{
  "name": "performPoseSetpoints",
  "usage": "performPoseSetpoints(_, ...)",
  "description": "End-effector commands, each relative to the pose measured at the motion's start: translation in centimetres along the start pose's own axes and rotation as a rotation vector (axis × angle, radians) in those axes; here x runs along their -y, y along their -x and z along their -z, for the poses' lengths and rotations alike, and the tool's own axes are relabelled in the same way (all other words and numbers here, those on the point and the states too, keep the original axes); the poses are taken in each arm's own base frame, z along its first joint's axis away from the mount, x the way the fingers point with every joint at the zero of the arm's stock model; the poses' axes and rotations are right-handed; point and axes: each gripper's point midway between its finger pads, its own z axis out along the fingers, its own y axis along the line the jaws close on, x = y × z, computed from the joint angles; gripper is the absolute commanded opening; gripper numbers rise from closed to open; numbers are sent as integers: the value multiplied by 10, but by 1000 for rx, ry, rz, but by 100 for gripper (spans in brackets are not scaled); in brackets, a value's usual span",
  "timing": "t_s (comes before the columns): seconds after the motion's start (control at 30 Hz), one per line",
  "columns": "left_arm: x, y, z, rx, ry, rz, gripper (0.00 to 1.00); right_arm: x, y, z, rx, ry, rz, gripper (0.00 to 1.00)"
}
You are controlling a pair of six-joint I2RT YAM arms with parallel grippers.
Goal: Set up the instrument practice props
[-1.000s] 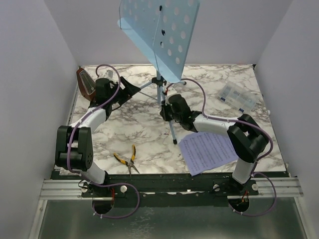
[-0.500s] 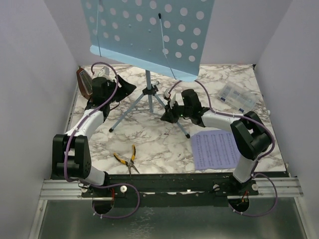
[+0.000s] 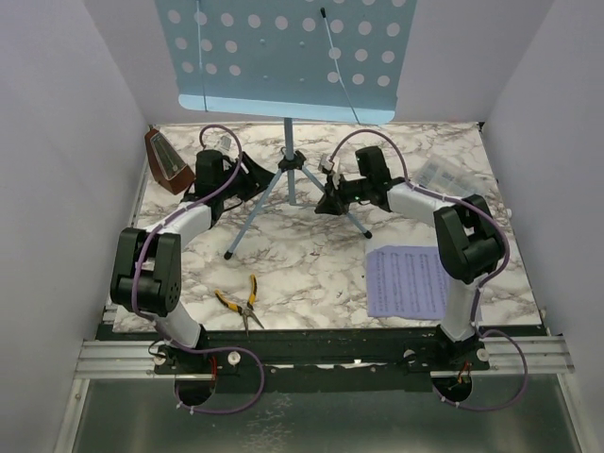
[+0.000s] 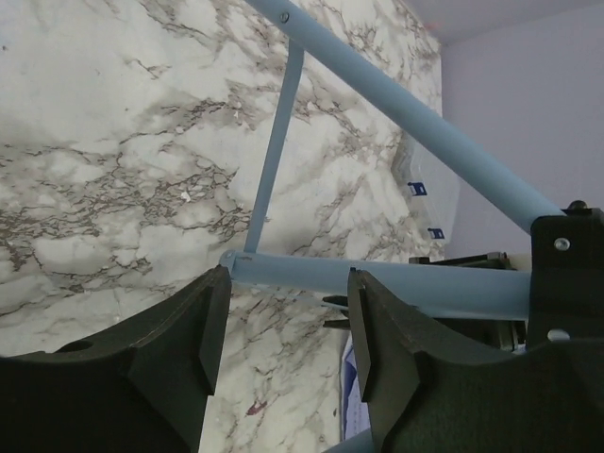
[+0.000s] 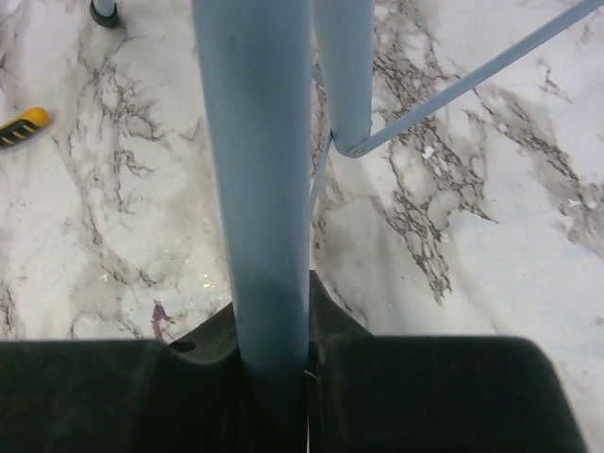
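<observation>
Marble-veined worktop (image 3: 293, 274) fills a white-walled booth in the overhead view. The music stand (image 3: 288, 57) stands upright on its tripod at the far middle, its perforated blue desk high above the arms. The metronome (image 3: 168, 162) sits at the far left edge, and the sheet of music (image 3: 408, 283) lies flat at the near right. Yellow-handled pliers (image 3: 241, 300) lie near the left arm's base. A clear plastic box (image 3: 444, 175) sits far right, partly behind the right arm. The left claw (image 3: 257, 172) is at the tripod's left leg, the right claw (image 3: 327, 200) at its right leg.

From the left wrist, the fingers are spread, with a blue leg crossing the gap at their tips; contact cannot be told.

From the right wrist, the fingers pinch a blue leg tube running straight up the view.
</observation>
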Motion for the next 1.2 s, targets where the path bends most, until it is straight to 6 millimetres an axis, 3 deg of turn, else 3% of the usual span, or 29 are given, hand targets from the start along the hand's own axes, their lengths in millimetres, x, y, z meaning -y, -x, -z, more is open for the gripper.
performPoseSetpoints(0.0, 21, -22, -8, -75, -94, 19, 58, 34, -43, 1, -76, -42, 148, 0)
performPoseSetpoints(0.07, 25, -31, -11, -100, -112, 28, 57, 35, -46, 1, -85, -60, 106, 5)
performPoseSetpoints(0.17, 26, -41, -16, -134, -124, 43, 57, 45, -34, 9, -54, -170, 52, 33)
performPoseSetpoints(0.27, 28, -50, -19, -162, -139, 61, 56, 59, -25, 25, -1, -349, -25, 53)
performPoseSetpoints(0.37, 32, -58, -21, -179, -146, 53, 56, 70, -13, 42, 36, -490, -140, 63)
performPoseSetpoints(0.6, 43, -72, -22, -208, -181, 68, 54, 71, 1, 66, 111, -643, -414, 69)
performPoseSetpoints(0.83, 45, -72, -21, -205, -182, 67, 55, 53, 6, 80, 78, -635, -478, 76)
performPoseSetpoints(1.17, 55, -81, -20, -235, -210, 83, 54, 18, 19, 118, 119, -678, -515, 84)
